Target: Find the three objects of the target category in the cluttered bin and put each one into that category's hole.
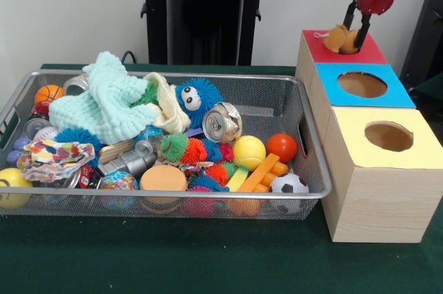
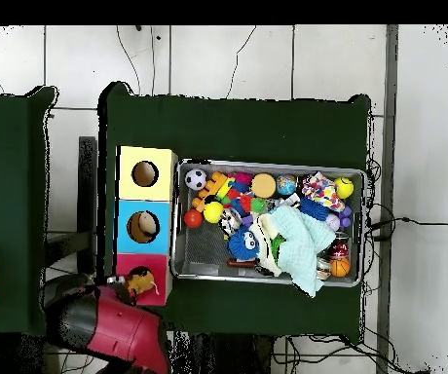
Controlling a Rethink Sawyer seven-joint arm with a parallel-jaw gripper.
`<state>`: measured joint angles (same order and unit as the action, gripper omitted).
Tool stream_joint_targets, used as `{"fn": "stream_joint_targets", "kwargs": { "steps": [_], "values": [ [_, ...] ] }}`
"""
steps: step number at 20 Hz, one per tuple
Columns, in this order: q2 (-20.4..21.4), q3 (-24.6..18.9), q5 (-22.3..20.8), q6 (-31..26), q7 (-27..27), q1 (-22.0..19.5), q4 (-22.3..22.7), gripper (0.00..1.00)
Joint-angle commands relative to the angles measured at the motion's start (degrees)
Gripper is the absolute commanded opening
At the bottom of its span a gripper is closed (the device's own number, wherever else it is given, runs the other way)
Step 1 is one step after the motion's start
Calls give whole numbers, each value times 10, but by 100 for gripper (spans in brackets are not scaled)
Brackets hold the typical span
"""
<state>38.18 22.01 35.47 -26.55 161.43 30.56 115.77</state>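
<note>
A tan plush toy [image 1: 338,37] is resting between the open jaws of the gripper [image 1: 354,31], right over the red box [image 1: 311,48] at the far end of the box row. The toy is sitting at the red box's hole, partly over the red top; whether it is touching the rim is unclear. In the overhead view the same toy [image 2: 142,284] is showing on the red top with the red and black arm [image 2: 111,331] reaching in beside it.

Next to the red box the blue box [image 1: 401,93] is standing with its round hole open, and the overhead view is showing something tan inside that hole. The yellow box [image 1: 422,142] is closing the row, hole open.

Just beside the boxes the wire mesh bin [image 1: 315,169] is lying on the green worktop [image 1: 208,259], packed with clutter: a mint knit cloth [image 1: 104,104], a blue fuzzy toy with eyes [image 1: 197,97], a crushed can [image 1: 223,121], a yellow ball [image 1: 248,151], an orange ball [image 1: 282,147], a small soccer ball [image 1: 288,185].
</note>
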Motion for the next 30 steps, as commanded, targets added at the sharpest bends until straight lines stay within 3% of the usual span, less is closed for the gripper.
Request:
{"fn": "stream_joint_targets", "kwargs": {
  "steps": [1, 5, 8, 16, 30],
  "values": [
    [-29, 1, 3, -21, 115, -18, -38, 100],
    [-15, -3, 13, 12, 109, -23, -16, 100],
    [-4, -17, 25, 71, 109, -28, 16, 100],
    [43, 53, -15, -51, 114, -1, -15, 100],
    [63, 43, -6, -48, 87, -23, -5, 100]
  ]
}}
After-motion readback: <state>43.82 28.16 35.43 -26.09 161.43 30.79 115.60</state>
